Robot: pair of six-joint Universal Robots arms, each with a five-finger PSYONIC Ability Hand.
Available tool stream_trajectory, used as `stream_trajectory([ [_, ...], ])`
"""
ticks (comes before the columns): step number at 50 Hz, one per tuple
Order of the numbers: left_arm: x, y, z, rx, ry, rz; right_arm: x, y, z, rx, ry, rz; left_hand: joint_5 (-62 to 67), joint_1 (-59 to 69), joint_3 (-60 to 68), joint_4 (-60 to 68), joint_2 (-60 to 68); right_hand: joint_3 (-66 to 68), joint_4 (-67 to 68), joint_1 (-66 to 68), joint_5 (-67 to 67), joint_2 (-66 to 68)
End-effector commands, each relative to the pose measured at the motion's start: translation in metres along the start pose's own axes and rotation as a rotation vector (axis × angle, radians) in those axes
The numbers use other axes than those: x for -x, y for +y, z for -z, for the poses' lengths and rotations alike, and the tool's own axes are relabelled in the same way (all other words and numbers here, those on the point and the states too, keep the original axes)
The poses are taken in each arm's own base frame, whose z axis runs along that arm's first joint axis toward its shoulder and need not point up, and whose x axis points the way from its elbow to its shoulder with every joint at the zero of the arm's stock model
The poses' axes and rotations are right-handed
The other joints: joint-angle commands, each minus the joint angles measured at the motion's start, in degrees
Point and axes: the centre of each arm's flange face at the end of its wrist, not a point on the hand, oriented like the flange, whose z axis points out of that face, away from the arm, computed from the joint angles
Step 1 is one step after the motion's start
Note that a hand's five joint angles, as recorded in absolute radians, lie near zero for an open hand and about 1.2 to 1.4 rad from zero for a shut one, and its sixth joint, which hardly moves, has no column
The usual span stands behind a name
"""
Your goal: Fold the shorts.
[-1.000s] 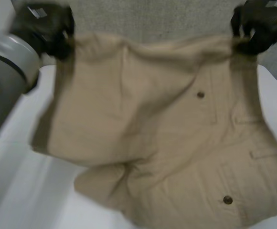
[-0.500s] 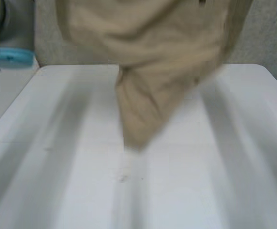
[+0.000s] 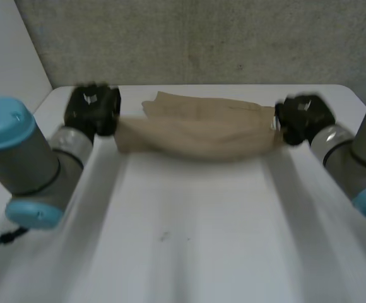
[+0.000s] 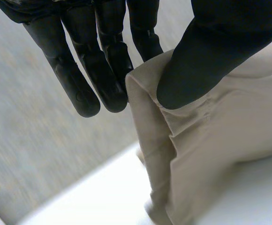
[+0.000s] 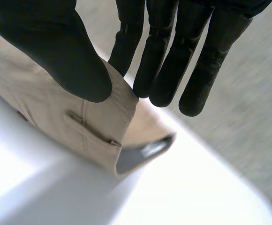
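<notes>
Just a second earlier the shorts (image 3: 199,129) had hung spread wide and high between the two hands. Half a second later they dangled in a narrow drape over the worktop (image 3: 189,240). Now they hung low at its far side, drawn out into a long, bunched band from one hand to the other.

The left hand (image 3: 93,108) held one end. In its wrist view the thumb (image 4: 211,56) pinched a folded corner of the cloth (image 4: 206,140) against the nearest of the straight fingers (image 4: 86,79). The right hand (image 3: 304,118) held the other end the same way. Its thumb (image 5: 56,51) pressed the waistband (image 5: 47,108) against its fingers (image 5: 164,61), just above a belt loop (image 5: 91,129). Both grips looked firm, and the cloth between them sat fairly taut.

The swing down had, by my reading, not yet laid the shorts out on the worktop, so a first fold was still to be made. The cloth was rumpled, with ridges along its length rather than a flat layer. Whether the edges lined up could not be told from these views. The hands likely needed to let go and flatten the cloth before any fold.
</notes>
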Motion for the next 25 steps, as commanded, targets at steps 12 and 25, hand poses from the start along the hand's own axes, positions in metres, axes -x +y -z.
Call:
stream_trajectory([
  [12, -0.014, 0.039, 0.091, 0.469, 0.153, -0.122, 0.022, 0.030, 0.054, 0.354, -0.217, 0.177, 13.66, 16.41, 11.77, 11.53, 11.51, 12.21, 11.69, 25.56, 13.46, 12.85],
  [25, -0.021, 0.047, 0.121, 0.624, 0.234, -0.172, 0.031, 0.043, 0.091, 0.560, -0.394, 0.271, 13.66, 16.41, 11.77, 11.53, 11.51, 12.21, 11.69, 25.56, 13.46, 12.85],
])
